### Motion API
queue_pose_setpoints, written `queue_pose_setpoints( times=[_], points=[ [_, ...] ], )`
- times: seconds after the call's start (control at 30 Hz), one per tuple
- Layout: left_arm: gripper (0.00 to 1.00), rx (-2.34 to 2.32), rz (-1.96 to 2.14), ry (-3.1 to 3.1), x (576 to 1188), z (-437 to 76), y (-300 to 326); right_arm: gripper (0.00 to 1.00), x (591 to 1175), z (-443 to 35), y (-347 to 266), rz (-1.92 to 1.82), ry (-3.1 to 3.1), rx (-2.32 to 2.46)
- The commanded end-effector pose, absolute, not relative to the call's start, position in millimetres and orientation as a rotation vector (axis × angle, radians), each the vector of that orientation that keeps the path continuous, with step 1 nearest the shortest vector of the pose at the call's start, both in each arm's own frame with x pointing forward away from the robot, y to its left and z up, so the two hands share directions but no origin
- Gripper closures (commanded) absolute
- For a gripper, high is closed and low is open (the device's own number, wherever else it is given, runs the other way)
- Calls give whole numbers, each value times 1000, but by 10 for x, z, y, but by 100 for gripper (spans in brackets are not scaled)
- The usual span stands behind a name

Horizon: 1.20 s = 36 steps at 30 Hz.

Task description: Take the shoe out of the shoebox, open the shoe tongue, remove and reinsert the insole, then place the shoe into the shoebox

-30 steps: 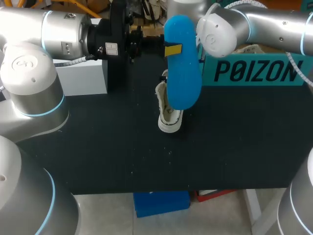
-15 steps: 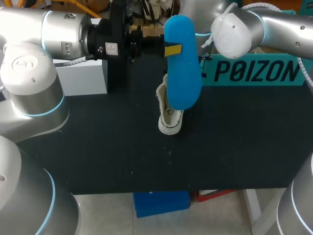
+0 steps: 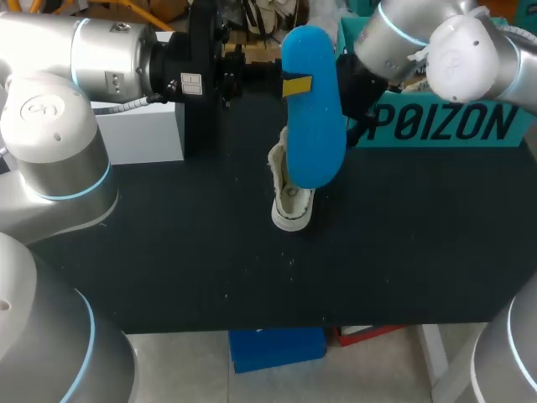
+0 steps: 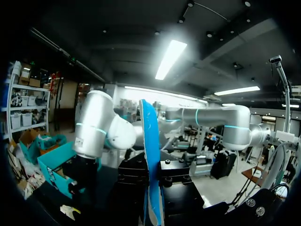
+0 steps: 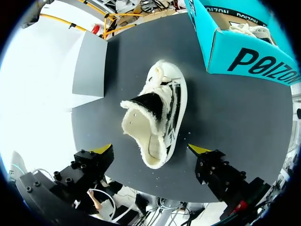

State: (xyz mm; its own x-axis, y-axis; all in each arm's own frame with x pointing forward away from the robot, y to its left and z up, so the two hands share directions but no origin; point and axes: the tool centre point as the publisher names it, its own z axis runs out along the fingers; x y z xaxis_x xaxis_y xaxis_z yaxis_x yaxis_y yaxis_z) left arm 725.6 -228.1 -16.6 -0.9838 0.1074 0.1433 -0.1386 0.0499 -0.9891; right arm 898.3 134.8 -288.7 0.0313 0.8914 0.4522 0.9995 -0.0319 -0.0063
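The right arm [image 3: 394, 29] has swung rightward over the shoebox [image 3: 445, 126].

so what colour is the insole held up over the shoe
Bright blue insole, clearest in the head view.

The desk [image 3: 168, 252] has a dark, matte black top that runs the full width of the head view, with a straight front edge. At its left rear a pale grey box [image 3: 138, 130] rests flat on the top. The box is plain-sided, its front face is upright, and its top is smooth and unmarked. In the right wrist view the same box sits at the edge of the dark top, with one long side along that edge. A few tiny white specks [image 3: 292, 261] lie scattered on the top toward the front middle, well apart from the box.
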Motion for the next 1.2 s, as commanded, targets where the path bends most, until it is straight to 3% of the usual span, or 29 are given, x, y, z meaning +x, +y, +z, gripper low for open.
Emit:
queue_pose_setpoints(
  times=[0.03, 0.5, 1.2],
  points=[
    [100, 34, 2052, -2141, 7249, -171, -2288, 0, 8909, -2914, 1264, -630, -1827, -1895],
    [100, 34, 2052, -2141, 7249, -171, -2288, 0, 8909, -2914, 1264, -630, -1827, -1895],
    [100, 34, 2052, -2141, 7249, -171, -2288, 0, 8928, -2677, 1181, -1163, -1261, -1466]
  ],
)
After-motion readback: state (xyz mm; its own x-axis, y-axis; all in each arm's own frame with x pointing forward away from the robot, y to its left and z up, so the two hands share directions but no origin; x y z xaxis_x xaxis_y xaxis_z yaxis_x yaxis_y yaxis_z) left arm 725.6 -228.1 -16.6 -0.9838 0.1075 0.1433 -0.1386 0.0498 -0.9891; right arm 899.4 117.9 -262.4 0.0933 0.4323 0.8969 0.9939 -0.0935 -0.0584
